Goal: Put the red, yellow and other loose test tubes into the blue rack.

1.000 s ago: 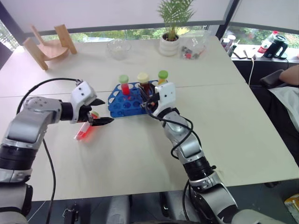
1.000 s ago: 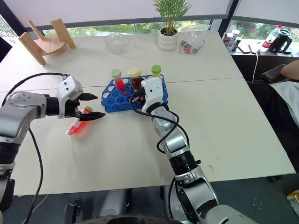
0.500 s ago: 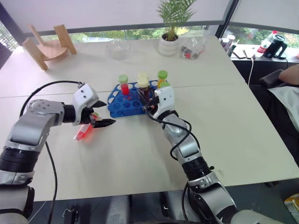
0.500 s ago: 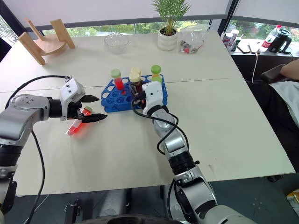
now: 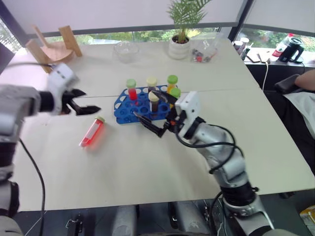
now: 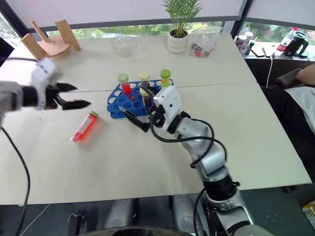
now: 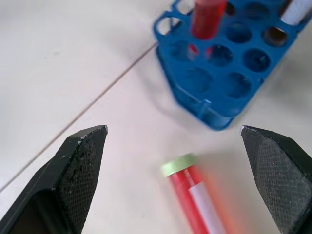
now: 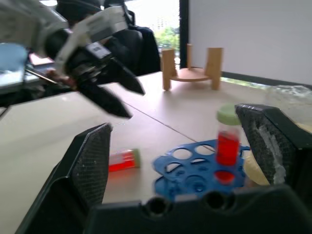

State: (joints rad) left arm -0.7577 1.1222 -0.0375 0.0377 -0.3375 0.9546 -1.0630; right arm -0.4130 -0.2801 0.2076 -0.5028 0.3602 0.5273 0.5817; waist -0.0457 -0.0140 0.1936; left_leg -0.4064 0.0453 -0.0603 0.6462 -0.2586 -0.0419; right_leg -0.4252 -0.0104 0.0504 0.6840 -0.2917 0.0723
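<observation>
A red test tube (image 5: pixel 92 132) with a green cap lies loose on the table, in front of the blue rack's (image 5: pixel 126 112) left end. Several capped tubes stand in the rack: a red one (image 5: pixel 131 90), a yellow one (image 5: pixel 171 82), a dark one (image 5: pixel 154 101). My left gripper (image 5: pixel 91 101) hovers open, up and to the left of the loose tube (image 7: pixel 194 197), holding nothing. Just in front of the rack, my right gripper (image 5: pixel 144 103) is open and empty, its fingers (image 8: pixel 91 165) level and aimed left over the rack (image 8: pixel 192 171).
At the table's far side stand a wooden stand (image 5: pixel 51 47), a glass bowl (image 5: pixel 125 50), a potted plant (image 5: pixel 179 45) and a clear bag (image 5: pixel 205 46). A person's arm (image 5: pixel 306 78) shows at the right edge. Bare tabletop lies in front of the rack.
My right gripper opened and drew back from the rack, leaving the dark tube standing in it. My left gripper rose and moved left, away from the loose red tube.
</observation>
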